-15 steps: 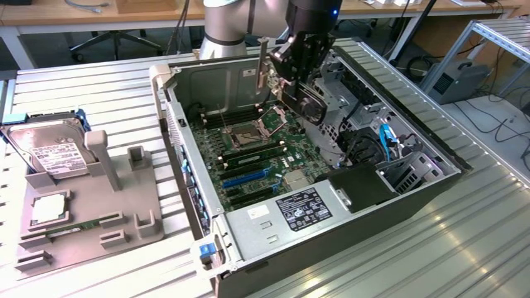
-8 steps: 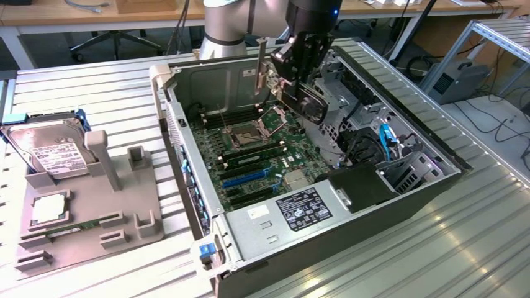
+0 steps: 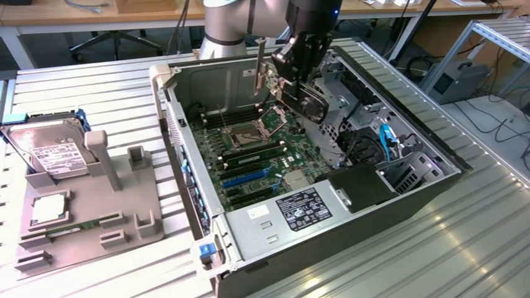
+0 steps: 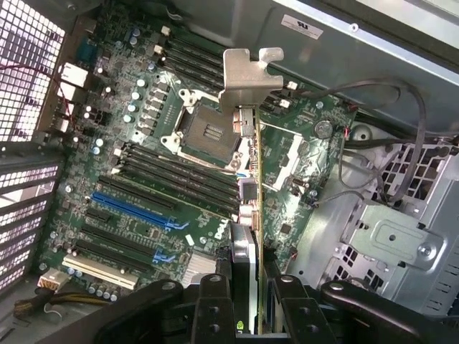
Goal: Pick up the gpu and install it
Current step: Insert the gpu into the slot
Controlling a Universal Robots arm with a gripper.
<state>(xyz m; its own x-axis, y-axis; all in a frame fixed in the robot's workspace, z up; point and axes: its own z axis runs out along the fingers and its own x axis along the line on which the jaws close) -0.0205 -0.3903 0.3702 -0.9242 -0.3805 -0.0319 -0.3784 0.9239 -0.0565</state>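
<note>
Over the open computer case [image 3: 178, 136], which lies on its side on the ribbed metal counter [image 3: 463, 248], the arm comes down steeply from the far edge of the exterior view. Its wrist is bent so that the gripper [image 3: 290, 84] points down into the case near the back wall.

The gpu [image 3: 273, 87] sits between the fingers [image 4: 215, 304] and sticks out past their tips. In the wrist view it is seen edge-on, as a thin strip of green board and dark face running away from the gripper [image 4: 251, 312]. Its silver bracket [image 4: 249, 79] is at the far end, the end away from the fingers. In the exterior view the bracket [image 3: 260, 62] stands nearly upright, with its top above the rim of the case, on the exterior view's left of the gripper.

The card hangs above the motherboard [image 4: 143, 179], over the area of the processor socket [image 4: 204, 132] and the black memory slots. It looks raised off the board rather than seated in a slot. The blue expansion slots [image 4: 133, 208] lie to one side of it, apart from the card.

The fingers are partly closed, one on each flat side of the gpu, and they clamp it.

Well apart from the case, toward the exterior view's left, a grey holder [image 3: 83, 211] on the counter carries a silver hard drive [image 3: 49, 149] and a narrow green memory stick [image 3: 71, 228]
</note>
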